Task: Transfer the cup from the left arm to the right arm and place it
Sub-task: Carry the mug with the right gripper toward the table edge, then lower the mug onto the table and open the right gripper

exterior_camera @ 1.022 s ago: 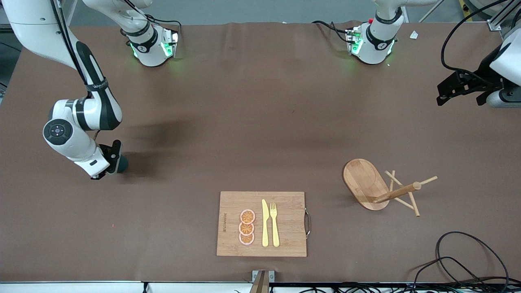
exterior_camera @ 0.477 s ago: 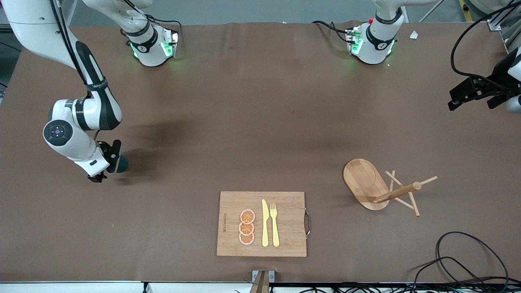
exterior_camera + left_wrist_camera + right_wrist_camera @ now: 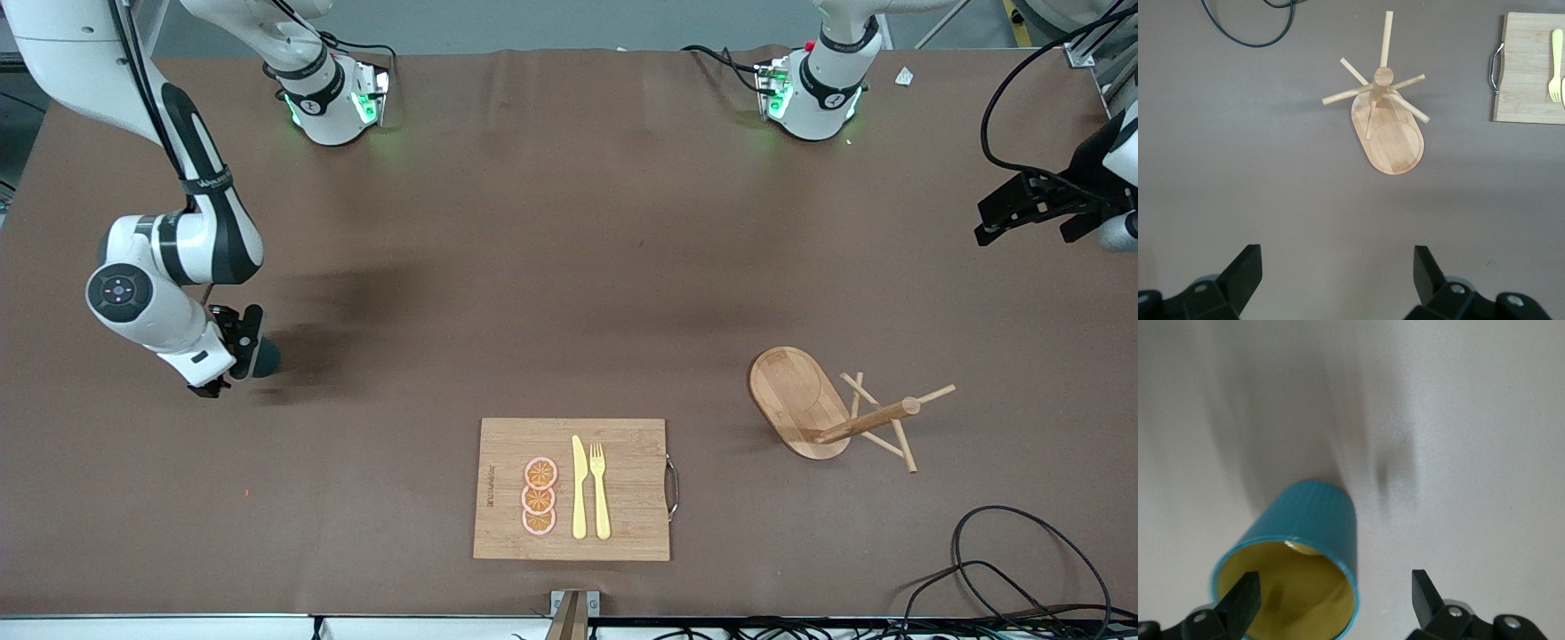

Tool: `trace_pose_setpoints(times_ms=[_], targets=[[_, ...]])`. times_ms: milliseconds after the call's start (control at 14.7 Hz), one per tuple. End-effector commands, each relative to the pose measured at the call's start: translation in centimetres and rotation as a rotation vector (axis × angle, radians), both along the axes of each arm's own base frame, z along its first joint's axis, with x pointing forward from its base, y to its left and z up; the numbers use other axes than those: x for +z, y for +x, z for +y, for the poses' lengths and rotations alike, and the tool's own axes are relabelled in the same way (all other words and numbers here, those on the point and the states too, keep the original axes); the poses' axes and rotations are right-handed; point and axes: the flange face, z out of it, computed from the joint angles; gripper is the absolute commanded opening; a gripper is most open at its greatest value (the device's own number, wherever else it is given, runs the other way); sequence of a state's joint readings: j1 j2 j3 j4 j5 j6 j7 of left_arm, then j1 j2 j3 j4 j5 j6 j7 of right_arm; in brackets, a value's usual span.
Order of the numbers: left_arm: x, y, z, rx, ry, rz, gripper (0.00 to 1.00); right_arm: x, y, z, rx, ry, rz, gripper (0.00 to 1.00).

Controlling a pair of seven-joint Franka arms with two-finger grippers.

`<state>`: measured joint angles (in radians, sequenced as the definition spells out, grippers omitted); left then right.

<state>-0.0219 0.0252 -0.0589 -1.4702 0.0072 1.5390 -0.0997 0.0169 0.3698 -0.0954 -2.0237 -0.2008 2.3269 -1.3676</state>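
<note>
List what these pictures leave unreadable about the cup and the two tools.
- Cup: front view shows only a teal sliver; the right tool and wrist cover the rest.
- Cup handle: in neither view. The right wrist view cuts the rim at the frame edge.
- Whether the cup rests on the table: not settled.
- Left tool: open over the table's edge; its arm is cut by the front frame.

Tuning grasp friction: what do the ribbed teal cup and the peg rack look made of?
Ribbed teal cup: probably glazed ceramic or plastic; smooth mustard-yellow inside, fine outer ridges; which one is unclear. Wooden peg rack: light wood, possibly bamboo, with visible grain and a matte finish, standing upright.
</note>
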Motion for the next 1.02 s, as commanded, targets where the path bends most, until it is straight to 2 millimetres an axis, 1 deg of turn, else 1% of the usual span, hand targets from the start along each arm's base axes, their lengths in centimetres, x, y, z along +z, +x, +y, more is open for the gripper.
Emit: trace_pose_setpoints(times_ms=[0, 68, 204, 272, 341, 409, 477, 681, 954], targets=[[0.4, 0.1, 0.0, -0.014, 0.003, -0.012, 1.00, 4.0, 0.1, -0.2, -0.120, 0.064, 0.014, 1.00], [0.4, 0.1, -0.1, -0.014, 0.003, -0.012, 1.00, 5.0, 0.2, -0.4, -0.199, 0.065, 0.009, 1.00], [0.4, 0.1, -0.3, -0.020, 0.004, -0.012, 1.00, 7.6, -0.1, 0.3, -0.406, 0.047, -0.012, 1.00], [0.4, 0.1, -0.4, -0.020, 0.007, -0.012, 1.00, 8.9, -0.4, 0.9, -0.509, 0.035, -0.023, 1.00], [0.4, 0.1, -0.4, -0.021, 0.009, -0.012, 1.00, 10.0, -0.5, 2.0, -0.569, 0.027, -0.037, 1.00], [0.4, 0.1, -0.4, -0.021, 0.009, -0.012, 1.00, 11.2, -0.6, 2.2, -0.612, 0.029, -0.061, 1.00], [0.4, 0.1, -0.4, -0.021, 0.009, -0.012, 1.00, 12.1, -0.9, 2.2, -0.650, 0.033, -0.066, 1.00], [0.4, 0.1, -0.5, -0.023, 0.009, -0.012, 1.00, 15.1, -1.6, 2.2, -0.874, 0.017, -0.077, 1.00], [0.4, 0.1, -0.3, -0.020, 0.009, -0.011, 1.00, 20.8, -0.5, 1.7, -1.050, -0.007, -0.078, 1.00]])
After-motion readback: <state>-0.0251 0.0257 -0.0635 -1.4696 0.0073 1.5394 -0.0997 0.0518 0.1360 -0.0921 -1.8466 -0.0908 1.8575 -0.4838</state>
